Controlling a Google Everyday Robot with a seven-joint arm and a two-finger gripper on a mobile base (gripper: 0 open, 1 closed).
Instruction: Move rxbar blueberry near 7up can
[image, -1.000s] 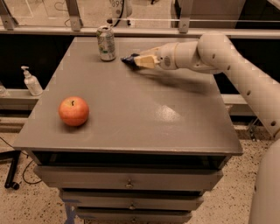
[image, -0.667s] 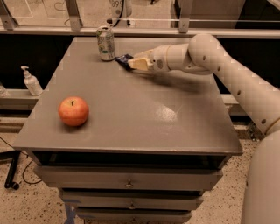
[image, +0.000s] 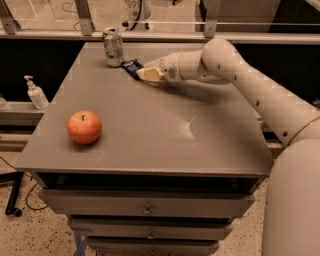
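Observation:
The 7up can, silver with green markings, stands upright at the far left of the grey table. The rxbar blueberry, a dark navy flat wrapper, is just right of the can, low at the table surface and touching the can. My gripper reaches in from the right on the white arm. Its cream fingertips are opening over the right end of the bar, which partly hides under them.
A red apple sits on the left front part of the table. A white pump bottle stands on a lower ledge off the table's left side. A rail and posts run behind the table. Drawers are below the front edge.
My gripper has moved left with the bar, from about a can's width away to right beside the can. The apple has not moved, but the can has shifted slightly left.

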